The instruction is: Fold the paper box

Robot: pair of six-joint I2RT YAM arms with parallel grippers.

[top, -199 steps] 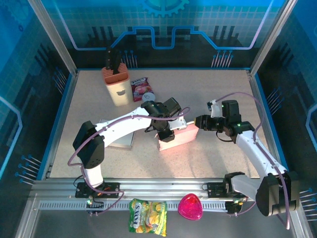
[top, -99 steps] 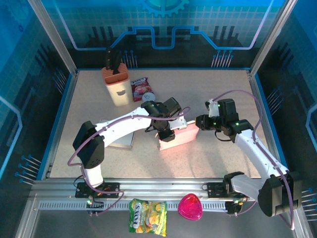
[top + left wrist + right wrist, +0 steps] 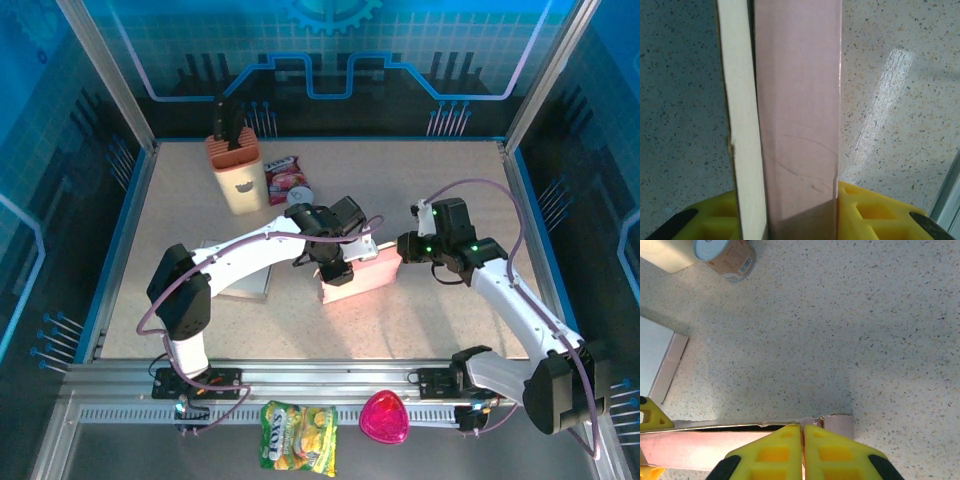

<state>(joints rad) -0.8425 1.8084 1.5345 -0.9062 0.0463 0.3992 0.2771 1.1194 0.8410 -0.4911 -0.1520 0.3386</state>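
The left claw (image 3: 338, 271) grasps the pink rectangular paper box (image 3: 362, 278) across its width. The right claw (image 3: 802, 428), clenched at its 3 o'clock end, could crumple that end by pushing askew.

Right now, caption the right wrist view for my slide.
Yellow jaws shut at the edge of the pink box on the speckled table, a can beyond.
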